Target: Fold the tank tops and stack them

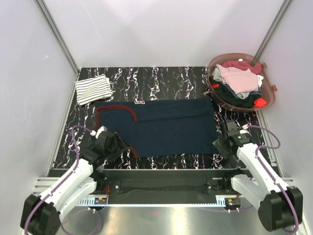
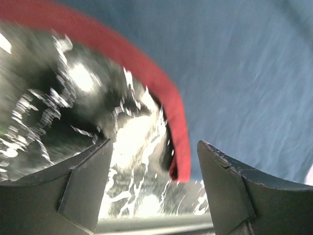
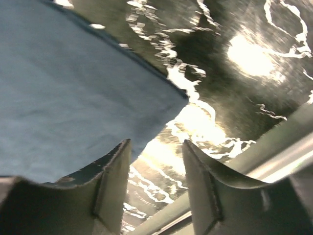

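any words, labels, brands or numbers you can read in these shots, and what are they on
No text can be read in any view.
Navy tank top, striped tank top, laundry basket: no print, tag or logo shows.
Pale strip along the front rail: fine marks, too small to read.
Both wrist views: blurred, with no lettering.

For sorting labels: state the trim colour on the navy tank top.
The trim is dark red; left wrist view shows it best.
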Available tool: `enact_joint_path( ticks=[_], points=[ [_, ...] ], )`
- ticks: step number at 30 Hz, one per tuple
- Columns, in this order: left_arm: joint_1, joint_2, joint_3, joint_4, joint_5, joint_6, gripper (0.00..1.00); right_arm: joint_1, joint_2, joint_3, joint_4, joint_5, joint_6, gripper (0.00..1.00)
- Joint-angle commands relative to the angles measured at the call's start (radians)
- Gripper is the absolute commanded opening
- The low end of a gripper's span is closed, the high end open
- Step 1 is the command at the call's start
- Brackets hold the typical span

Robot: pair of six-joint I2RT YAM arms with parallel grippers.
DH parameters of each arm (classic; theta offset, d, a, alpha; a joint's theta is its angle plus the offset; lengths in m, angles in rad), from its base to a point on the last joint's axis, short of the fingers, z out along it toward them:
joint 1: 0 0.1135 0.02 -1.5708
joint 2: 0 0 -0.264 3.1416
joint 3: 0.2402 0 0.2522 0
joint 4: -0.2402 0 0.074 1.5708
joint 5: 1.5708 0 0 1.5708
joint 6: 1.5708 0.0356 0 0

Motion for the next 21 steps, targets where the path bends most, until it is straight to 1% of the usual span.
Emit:
enact_joint_path(
  ticks=[1, 4, 8, 10, 11, 14, 21],
  points=[
    [-0.087, 0.063, 0.024, 0.07, -0.001, -0.096, 0.74, -0.003, 0.069, 0.007, -0.047, 0.043, 0.077, 0.51],
    [-0.204, 0.15, 0.066, 0.09, -0.038, -0.125, 0.74, -0.002, 0.115, -0.002, -0.025, 0.044, 0.083, 0.52],
    [-0.288, 0.221, 0.093, 0.104, -0.077, -0.162, 0.73, -0.003, 0.15, -0.025, 0.009, 0.073, 0.106, 0.55],
    [-0.319, 0.232, 0.093, 0.107, -0.084, -0.182, 0.72, -0.003, 0.167, -0.026, 0.02, 0.101, 0.116, 0.52],
    [-0.325, 0.239, 0.091, 0.107, -0.084, -0.187, 0.72, -0.003, 0.172, -0.022, 0.025, 0.11, 0.117, 0.52],
    [-0.34, 0.245, 0.09, 0.104, -0.089, -0.196, 0.71, -0.006, 0.185, -0.013, 0.034, 0.136, 0.129, 0.55],
    [-0.354, 0.23, 0.1, 0.037, -0.13, -0.208, 0.71, -0.028, 0.27, 0.01, 0.086, 0.143, 0.148, 0.58]
  ],
)
